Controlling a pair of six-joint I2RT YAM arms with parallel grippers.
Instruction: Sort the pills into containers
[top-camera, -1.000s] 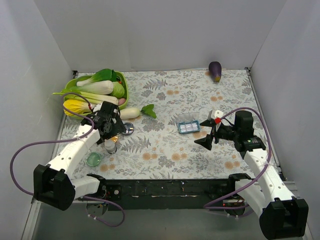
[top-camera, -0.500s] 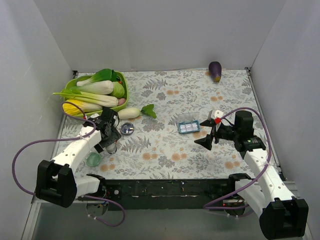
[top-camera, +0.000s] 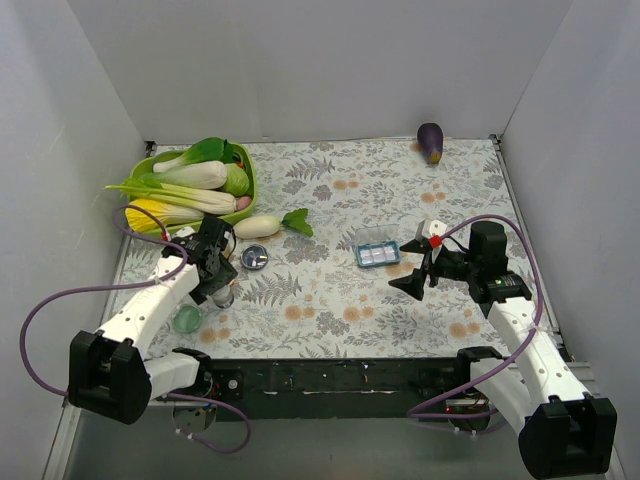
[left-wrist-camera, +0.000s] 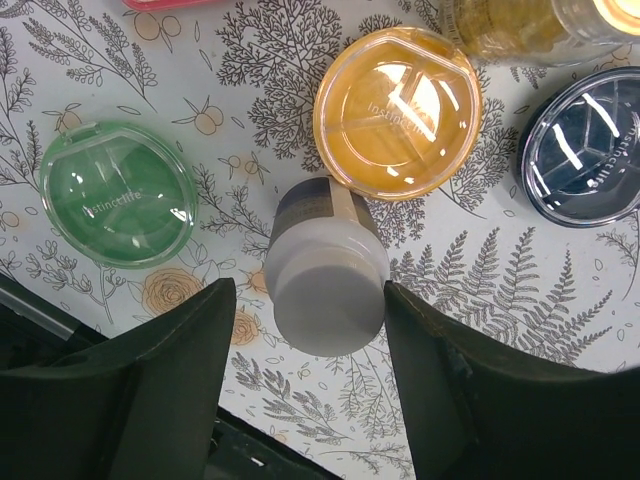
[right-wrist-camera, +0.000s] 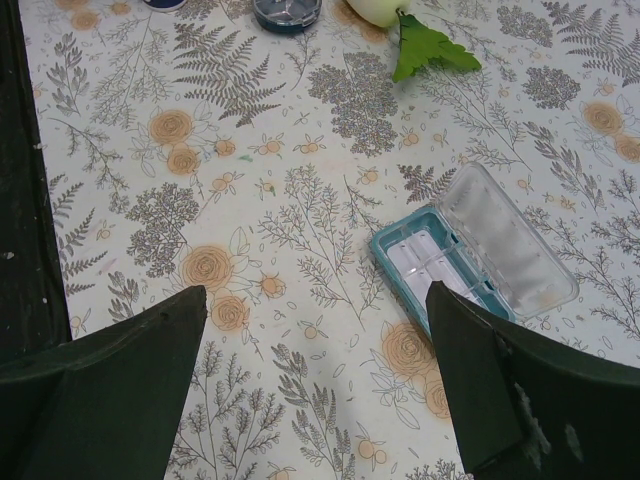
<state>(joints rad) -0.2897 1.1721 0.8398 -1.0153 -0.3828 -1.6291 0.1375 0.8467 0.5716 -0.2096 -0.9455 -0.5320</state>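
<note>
**Left wrist: my fingers closing around a grey-capped bottle**

Seen from the left wrist, my left gripper (left-wrist-camera: 310, 300) is partly open and closing, and grasps nothing yet. A bottle (left-wrist-camera: 326, 285) with a grey cap stands upright between my two fingers (left-wrist-camera: 150, 380). The cap sits close to the right-hand finger, and I cannot tell if they touch.

Three round dishes with their lids on lie around the bottle. The green dish (left-wrist-camera: 118, 193) is to the left in this view. The orange dish (left-wrist-camera: 397, 112) is just beyond the bottle, its rim nearly meeting it. The blue-grey dish (left-wrist-camera: 590, 145) is at the right edge. A strip of the red tray (left-wrist-camera: 170, 3) shows at the top. A blurred amber object (left-wrist-camera: 520, 25) crosses the top right corner, and I cannot tell what it is.

My right gripper (right-wrist-camera: 318, 300) hangs over the flowered table (right-wrist-camera: 200, 200), released, with nothing between its fingers. Ahead of it lies the blue tray (right-wrist-camera: 430, 262), its clear lid folded open beside it. Its compartments look white, and I cannot tell whether they hold pills.

From the top view, my arms are well apart. The left one is near the green basket (top-camera: 250, 185). The blue tray lies between the arms, nearer the right one.
</note>
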